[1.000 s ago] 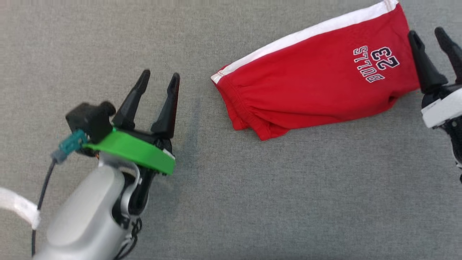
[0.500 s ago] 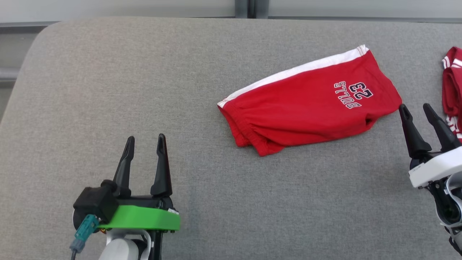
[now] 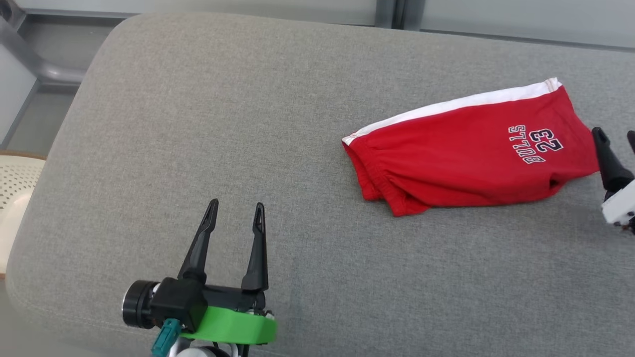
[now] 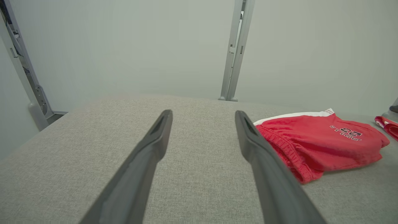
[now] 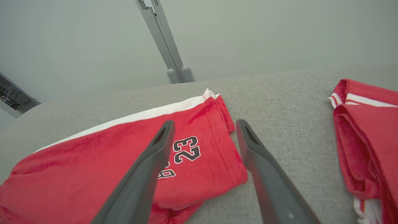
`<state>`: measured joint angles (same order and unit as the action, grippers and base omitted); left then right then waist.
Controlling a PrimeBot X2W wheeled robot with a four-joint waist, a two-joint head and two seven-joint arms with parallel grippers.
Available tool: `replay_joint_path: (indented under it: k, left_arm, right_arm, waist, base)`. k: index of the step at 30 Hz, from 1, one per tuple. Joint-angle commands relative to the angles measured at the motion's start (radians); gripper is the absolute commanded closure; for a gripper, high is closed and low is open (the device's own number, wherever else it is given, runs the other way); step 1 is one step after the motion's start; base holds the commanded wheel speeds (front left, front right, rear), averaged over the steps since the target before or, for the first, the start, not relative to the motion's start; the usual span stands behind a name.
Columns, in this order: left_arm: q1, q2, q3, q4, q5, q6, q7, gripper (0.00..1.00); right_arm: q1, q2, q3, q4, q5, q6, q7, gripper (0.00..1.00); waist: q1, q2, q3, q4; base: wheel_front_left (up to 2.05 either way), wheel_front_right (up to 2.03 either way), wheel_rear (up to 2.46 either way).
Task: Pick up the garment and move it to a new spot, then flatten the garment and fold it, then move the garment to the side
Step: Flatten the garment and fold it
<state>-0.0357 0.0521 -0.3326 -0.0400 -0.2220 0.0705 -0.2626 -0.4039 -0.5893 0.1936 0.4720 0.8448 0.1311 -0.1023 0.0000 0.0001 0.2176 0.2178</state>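
Observation:
The garment (image 3: 471,153) is a pair of red shorts with a white side stripe and a "23" print, lying folded on the grey fabric table (image 3: 198,124). My left gripper (image 3: 236,206) stands open and empty near the front edge, well to the left of the shorts. In the left wrist view the garment (image 4: 320,140) lies off to the right of the left gripper (image 4: 202,113). My right gripper (image 3: 615,134) is open at the garment's right end. In the right wrist view the right gripper (image 5: 205,124) straddles the printed corner of the garment (image 5: 93,155), holding nothing.
A second red and white garment (image 5: 367,130) lies bunched to the right of the shorts. A grey metal post (image 3: 392,12) rises behind the table's far edge. A cream perforated seat (image 3: 15,188) stands past the table's rounded left corner.
The head camera has tilted up and turned, so the whole picture shifted. My left gripper has drawn back toward me; the right one is still at the garment's printed end. The shorts lie unchanged.

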Motion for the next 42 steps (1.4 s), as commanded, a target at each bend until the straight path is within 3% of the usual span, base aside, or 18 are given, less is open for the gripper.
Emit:
replay_joint_path:
  k: [1,10,22,23,24,26,33,42]
  left_arm:
    - [-0.011,-0.001,-0.01,-0.006,0.001,0.004,-0.002,0.0]
    - [-0.065,-0.001,-0.06,-0.007,-0.031,0.018,-0.002,0.0]
    - [-0.109,-0.001,-0.088,0.0,-0.043,0.024,-0.002,0.0]
    - [-0.111,-0.001,-0.089,0.002,-0.044,0.024,-0.002,0.0]
    - [-0.113,-0.001,-0.091,0.003,-0.044,0.023,-0.002,0.0]
    - [-0.118,-0.001,-0.091,0.005,-0.045,0.025,-0.002,0.0]
    - [-0.113,-0.001,-0.086,0.014,-0.033,0.019,-0.002,0.0]
    - [-0.081,-0.001,-0.067,0.017,-0.019,0.015,-0.002,0.0]
  right_arm:
    - [-0.042,-0.013,-0.009,0.035,-0.01,-0.001,0.041,0.0]
    - [-0.258,-0.031,-0.033,0.237,-0.075,-0.001,0.291,0.0]
    - [-0.346,0.022,-0.03,0.376,-0.115,-0.001,0.377,0.0]
    - [-0.348,0.025,-0.029,0.381,-0.114,-0.001,0.381,0.19]
    - [-0.348,0.029,-0.026,0.388,-0.109,-0.001,0.389,0.6]
    - [-0.345,0.035,-0.019,0.39,-0.096,-0.001,0.401,1.0]
    - [-0.311,0.009,-0.002,0.351,-0.072,-0.002,0.344,1.0]
    - [-0.226,-0.042,0.022,0.27,-0.051,-0.002,0.247,1.0]
  waist:
    - [0.0,-0.0001,0.045,0.032]
    - [0.0,-0.0001,0.13,0.068]
    - [0.0,-0.0001,0.18,0.083]
    - [0.0,-0.0001,0.182,0.083]
    - [0.0,-0.0001,0.184,0.083]
    - [0.0,-0.0001,0.184,0.082]
    - [0.0,-0.0001,0.165,0.053]
    - [0.0,-0.0001,0.101,-0.048]
  base:
    - [0.0,0.0,0.0]
    - [0.0,0.0,0.0]
    - [0.0,0.0,0.0]
    - [0.0,0.0,0.0]
    - [0.0,0.0,0.0]
    - [0.0,0.0,0.0]
    - [0.0,0.0,0.0]
    - [0.0,0.0,0.0]
